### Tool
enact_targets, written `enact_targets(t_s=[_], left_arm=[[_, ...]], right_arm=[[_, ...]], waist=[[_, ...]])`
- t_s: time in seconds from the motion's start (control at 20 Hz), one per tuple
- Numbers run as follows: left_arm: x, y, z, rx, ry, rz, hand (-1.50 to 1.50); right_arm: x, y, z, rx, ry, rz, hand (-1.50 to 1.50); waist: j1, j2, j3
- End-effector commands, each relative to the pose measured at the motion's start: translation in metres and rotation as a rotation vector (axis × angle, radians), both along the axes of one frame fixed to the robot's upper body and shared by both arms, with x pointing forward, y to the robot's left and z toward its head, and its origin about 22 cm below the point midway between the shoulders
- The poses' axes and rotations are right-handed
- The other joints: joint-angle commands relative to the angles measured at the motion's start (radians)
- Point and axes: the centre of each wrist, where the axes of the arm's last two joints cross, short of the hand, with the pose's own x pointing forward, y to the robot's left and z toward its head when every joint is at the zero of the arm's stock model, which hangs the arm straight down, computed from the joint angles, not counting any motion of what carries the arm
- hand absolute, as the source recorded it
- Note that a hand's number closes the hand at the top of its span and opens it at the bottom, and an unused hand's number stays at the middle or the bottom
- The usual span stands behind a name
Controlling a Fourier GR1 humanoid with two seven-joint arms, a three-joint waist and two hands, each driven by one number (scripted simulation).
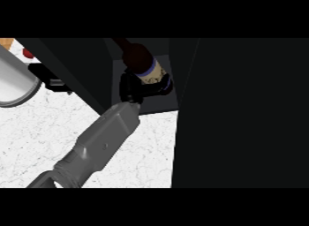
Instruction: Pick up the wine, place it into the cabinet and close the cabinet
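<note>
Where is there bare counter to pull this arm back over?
Bare white counter lies left of the forearm, below the grey pot; a narrower strip runs between forearm and dark cabinet door. The cabinet opening is crowded: robot hand holds the wine bottle.

You see the white worktop [27, 141] evenly bright; the cabinet [248, 110] is near-black, swallowing detail inside.
</note>
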Motion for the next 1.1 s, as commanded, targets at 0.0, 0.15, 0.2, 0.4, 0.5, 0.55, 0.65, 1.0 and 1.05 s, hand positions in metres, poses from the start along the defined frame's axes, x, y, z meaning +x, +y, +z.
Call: enact_targets(t_s=[0.0,0.15,0.2,0.4,0.5,0.55,0.65,1.0,1.05], left_arm=[[-0.002,-0.009,0.007,-0.04,-0.017,0.026,1.5],[0.002,-0.011,0.013,-0.03,0.012,0.061,-1.5],[0.002,-0.012,0.013,-0.042,0.007,0.077,-1.5],[0.006,-0.011,0.016,-0.06,0.001,0.094,-1.5],[0.001,-0.013,0.012,-0.047,0.016,0.108,-1.5],[0.003,-0.006,0.007,-0.028,0.0,0.099,-1.5],[0.007,-0.013,0.017,0.004,0.022,0.103,-1.5],[0.01,-0.01,0.015,0.175,-0.046,0.083,-1.5],[0.004,-0.015,0.012,0.181,-0.053,0.066,-1.5]], right_arm=[[0.006,-0.004,0.002,-0.005,-0.003,0.011,-1.5],[0.003,-0.002,0.005,-0.005,-0.009,-0.008,-1.5],[0.003,-0.005,0.005,-0.002,-0.005,0.002,-1.5],[-0.004,-0.005,0.002,0.001,-0.004,-0.006,-1.5],[-0.001,-0.003,-0.001,-0.011,0.011,0.025,-1.5],[-0.001,-0.009,-0.005,-0.005,-0.01,0.001,-1.5],[0.0,-0.003,0.0,-0.015,-0.011,0.0,-1.5],[-0.005,-0.002,0.007,-0.021,0.001,0.016,-1.5],[-0.003,0.002,0.0,-0.004,0.014,0.025,-1.5]], waist=[[-0.007,0.002,0.0],[-0.003,0.0,0.0],[-0.008,0.001,0.0],[-0.004,-0.001,0.001],[-0.012,0.002,0.001],[0.006,0.001,0.001],[-0.008,0.003,0.001],[0.001,0.002,0.0],[0.003,0.0,0.001]])
